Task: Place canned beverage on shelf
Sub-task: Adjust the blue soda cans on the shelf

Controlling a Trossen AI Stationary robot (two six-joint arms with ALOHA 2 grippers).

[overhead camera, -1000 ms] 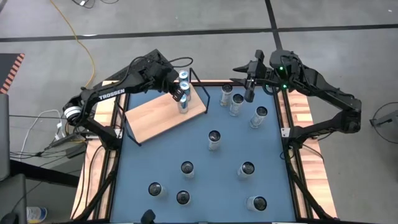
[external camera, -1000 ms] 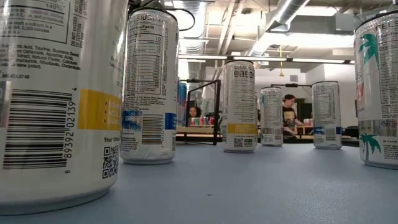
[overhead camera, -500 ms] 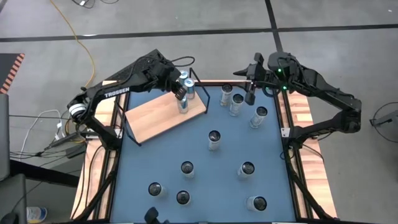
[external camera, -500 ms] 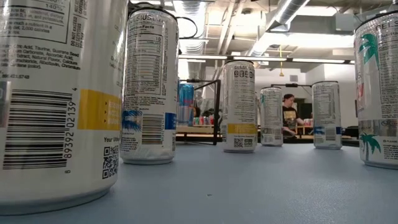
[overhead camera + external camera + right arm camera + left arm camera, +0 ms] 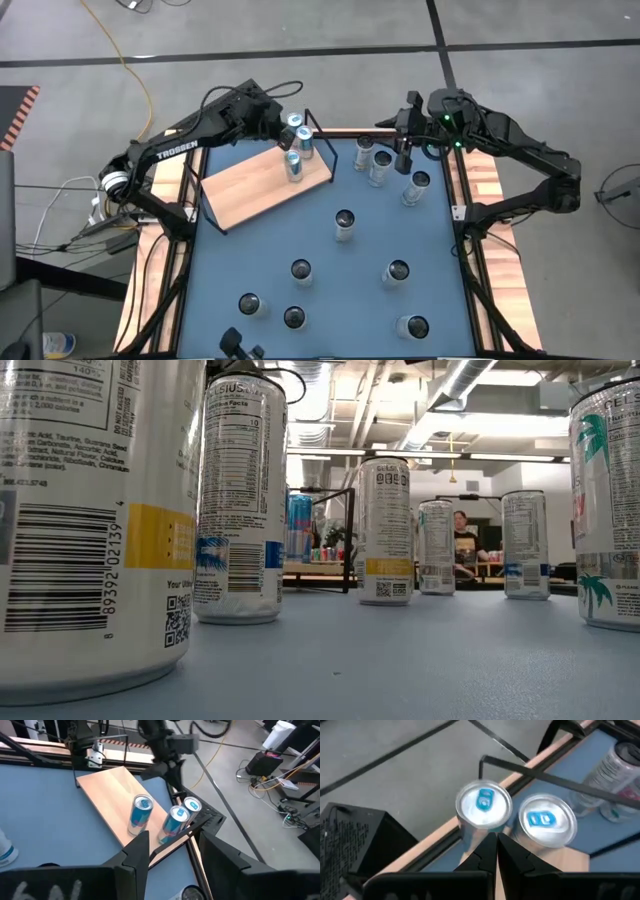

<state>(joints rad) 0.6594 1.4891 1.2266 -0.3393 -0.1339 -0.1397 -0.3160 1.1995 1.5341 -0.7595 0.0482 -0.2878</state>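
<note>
Three blue cans (image 5: 297, 143) stand clustered on the shelf (image 5: 262, 186) at its wire-frame end — the pale board lies angled across the far left corner of the blue tabletop (image 5: 330, 290). The left claw (image 5: 277, 127) hovers just beside them, fingers pinched shut and holding nothing. The right claw (image 5: 403, 128) hangs partly open over the far right, near a group of silver cans (image 5: 379, 167) — empty too.

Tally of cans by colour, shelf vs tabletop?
Blue cans on the shelf: 3
White cans on the blue tabletop: 9
Total: 12 cans
</note>
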